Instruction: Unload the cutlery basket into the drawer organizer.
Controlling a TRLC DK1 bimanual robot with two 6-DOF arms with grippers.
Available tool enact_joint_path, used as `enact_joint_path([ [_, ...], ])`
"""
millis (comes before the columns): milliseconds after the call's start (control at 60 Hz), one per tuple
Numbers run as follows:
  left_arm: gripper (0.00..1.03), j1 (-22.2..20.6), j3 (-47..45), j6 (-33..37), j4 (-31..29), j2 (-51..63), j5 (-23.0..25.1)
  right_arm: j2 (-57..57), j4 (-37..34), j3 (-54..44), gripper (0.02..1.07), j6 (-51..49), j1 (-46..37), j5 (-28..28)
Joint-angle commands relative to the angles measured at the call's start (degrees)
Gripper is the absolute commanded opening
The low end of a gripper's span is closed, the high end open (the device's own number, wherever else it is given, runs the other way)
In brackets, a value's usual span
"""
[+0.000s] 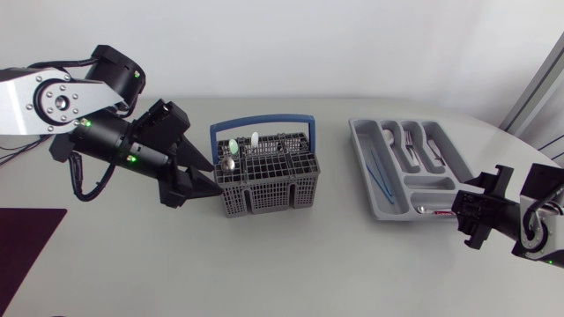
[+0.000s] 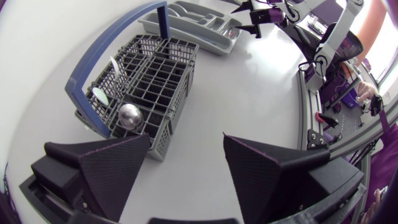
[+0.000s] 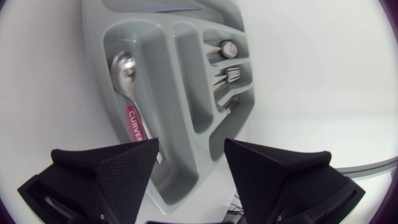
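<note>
A pale grey table [image 1: 308, 264], evenly lit with soft shadows, curves away at its right edge, and a dark purple mat [image 1: 26, 260] lies at its left.

Our right arm [image 1: 538, 220] is cut off at the head view's right edge. At centre, the basket [image 1: 264, 199] hides the cutlery [image 1: 231, 162] handles. Upper right, we can tell the small pieces [image 1: 414, 155] in the organizer [image 1: 365, 167] apart.
</note>
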Motion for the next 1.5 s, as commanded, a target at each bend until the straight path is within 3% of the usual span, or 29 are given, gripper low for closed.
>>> enact_joint_path([
  [0, 0.98, -0.2, -0.4, 1.1, -0.7, -1.4, -0.2, -3.9, -1.0, -1.1, 0.92, 1.4, 0.7, 0.5],
  [383, 0.98, 0.0, -0.2, 0.9, -0.2, -1.5, -0.1, -16.4, -15.5, -0.8, 0.92, 19.0, 13.0, 4.7],
  [517, 0.98, 2.2, -0.5, 2.5, 1.0, 0.0, 0.0, -20.1, -20.3, -0.7, 0.92, 24.5, 18.8, 5.6],
  [667, 0.98, 6.1, -0.3, 4.1, 3.2, 3.9, 4.0, -24.7, -26.2, -0.3, 0.92, 30.4, 24.8, 6.5],
  [900, 0.98, 7.4, 0.2, 3.1, 6.6, 8.4, 10.9, -29.6, -31.6, -0.7, 0.92, 36.7, 31.5, 7.1],
  [1150, 0.98, 8.7, -0.2, 0.0, 13.8, 10.9, 13.0, -32.6, -34.1, -1.1, 0.92, 39.7, 34.4, 7.1],
  [1333, 0.98, 9.2, -6.5, -0.8, 23.5, 9.2, 13.0, -33.9, -34.8, -1.0, 0.92, 40.2, 35.3, 7.1],
  [1483, 0.98, 8.8, -9.7, -0.8, 28.0, 8.7, 12.9, -33.4, -34.4, -1.1, 0.92, 40.6, 36.0, 7.2],
])
